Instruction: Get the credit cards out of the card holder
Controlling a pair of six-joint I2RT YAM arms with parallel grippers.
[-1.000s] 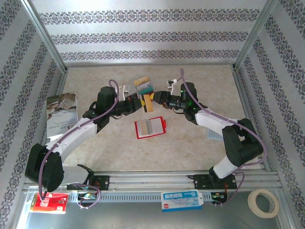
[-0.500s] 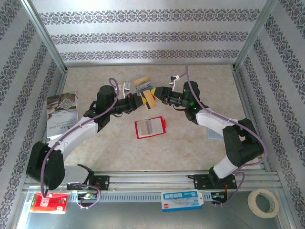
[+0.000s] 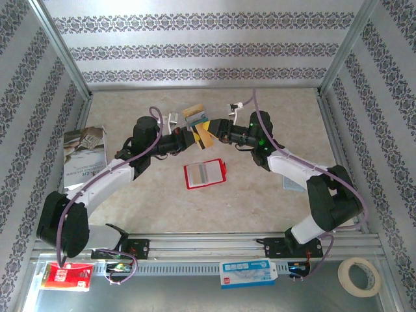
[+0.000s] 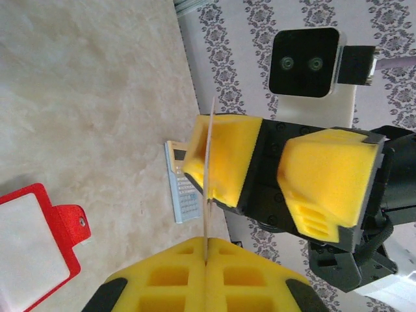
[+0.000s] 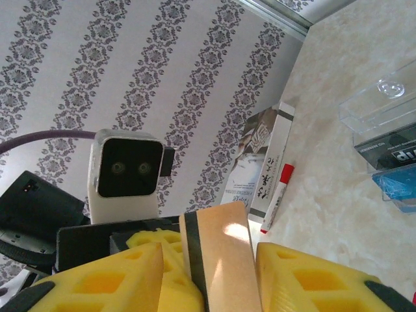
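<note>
The red card holder (image 3: 205, 174) lies open on the table, its tab (image 4: 70, 224) showing in the left wrist view. My left gripper (image 3: 190, 140) (image 4: 207, 260) is shut on a tan credit card (image 3: 205, 138) held above the table; that card (image 4: 209, 162) is edge-on in the left wrist view. My right gripper (image 3: 216, 130) (image 5: 208, 253) faces it with its fingers (image 5: 305, 279) apart on either side of the card (image 5: 224, 260), which has a dark stripe. A gap shows at the left finger. More credit cards (image 3: 195, 116) lie stacked behind the grippers.
A magazine (image 3: 84, 159) (image 5: 260, 162) lies at the left wall with a red-capped marker (image 5: 273, 198) beside it. A clear plastic box (image 5: 383, 104) lies at the back centre and a pale blue keypad device (image 4: 182, 188) on the right side. A tape roll (image 3: 359, 276) sits at the front right.
The right gripper has shifted up and slightly back, closing in around the tan card's free end. The left gripper keeps the card; its tilt changed a little.
</note>
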